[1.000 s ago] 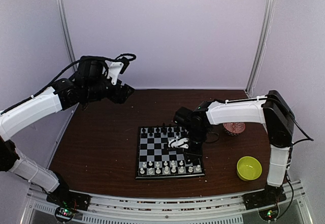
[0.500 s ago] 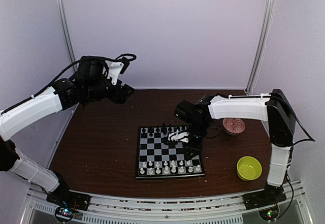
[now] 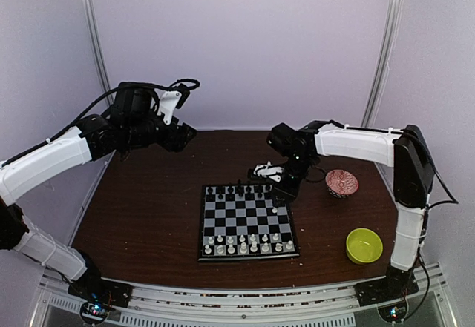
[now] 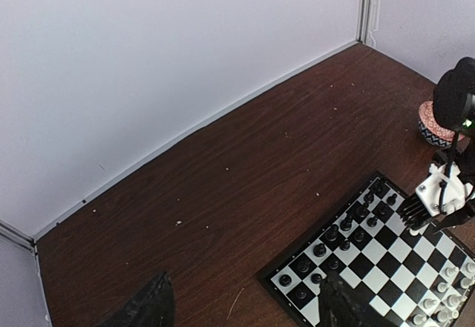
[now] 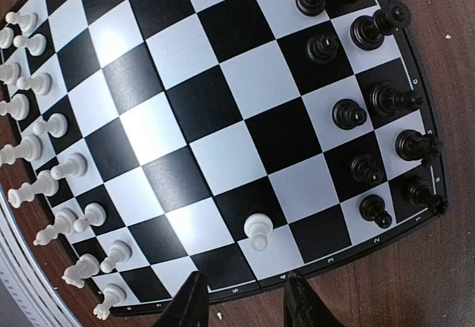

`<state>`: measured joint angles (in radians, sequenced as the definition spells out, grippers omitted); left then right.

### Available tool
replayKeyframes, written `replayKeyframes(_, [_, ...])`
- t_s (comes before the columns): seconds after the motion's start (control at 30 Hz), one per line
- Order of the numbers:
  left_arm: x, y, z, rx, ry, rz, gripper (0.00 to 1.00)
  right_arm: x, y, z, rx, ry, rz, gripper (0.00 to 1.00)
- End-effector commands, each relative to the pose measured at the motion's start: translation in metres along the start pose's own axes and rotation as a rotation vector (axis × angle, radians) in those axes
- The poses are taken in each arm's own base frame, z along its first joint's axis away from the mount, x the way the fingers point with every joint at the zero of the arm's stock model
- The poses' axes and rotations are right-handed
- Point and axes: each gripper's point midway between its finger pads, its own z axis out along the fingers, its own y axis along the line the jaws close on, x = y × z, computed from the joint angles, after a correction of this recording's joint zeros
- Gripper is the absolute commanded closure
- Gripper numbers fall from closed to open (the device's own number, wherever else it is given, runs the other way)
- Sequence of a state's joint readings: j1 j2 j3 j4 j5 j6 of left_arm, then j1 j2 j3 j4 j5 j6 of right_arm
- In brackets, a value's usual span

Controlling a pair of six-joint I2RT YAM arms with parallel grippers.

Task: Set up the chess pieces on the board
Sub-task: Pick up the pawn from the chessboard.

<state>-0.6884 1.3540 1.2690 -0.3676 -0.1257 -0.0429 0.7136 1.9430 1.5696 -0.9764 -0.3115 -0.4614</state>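
Finds the board (image 3: 237, 219) flat on the desk (image 3: 148, 216), lower middle of the top view. Sees white pieces (image 5: 52, 125) in two ranks down the left of the right wrist view and black pieces (image 5: 347, 112) down the right, so judges the set-up close to done. Spots one white pawn (image 5: 257, 232) alone on a dark square at lower centre there, apart from both camps; likely the piece to deal with next. Holds the right gripper (image 5: 245, 306) above the board's rim, the pawn straight ahead of the gap, jaws spread with nothing between them, probably free to come down on it. Holds the left gripper (image 4: 245, 308) high at the upper left of the top view, jaws wide and empty, presumably to leave the board to the other arm. Offers bare squares mid-board for moving. Calls for care by the packed ranks at either edge, and by the red bowl (image 3: 342, 184) and yellow bowl (image 3: 364, 245) at the right.
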Motion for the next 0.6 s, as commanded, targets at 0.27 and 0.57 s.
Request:
replayKeyframes(0.27, [-0.014, -0.001, -0.001, 0.007, -0.042, 0.004, 0.32, 0.000, -0.019, 0.033, 0.049, 0.063, 0.046, 0.66])
replayKeyframes(0.57, [-0.013, -0.001, -0.001, 0.011, -0.041, 0.005, 0.32, 0.000, -0.017, 0.041, 0.025, 0.074, 0.048, 0.78])
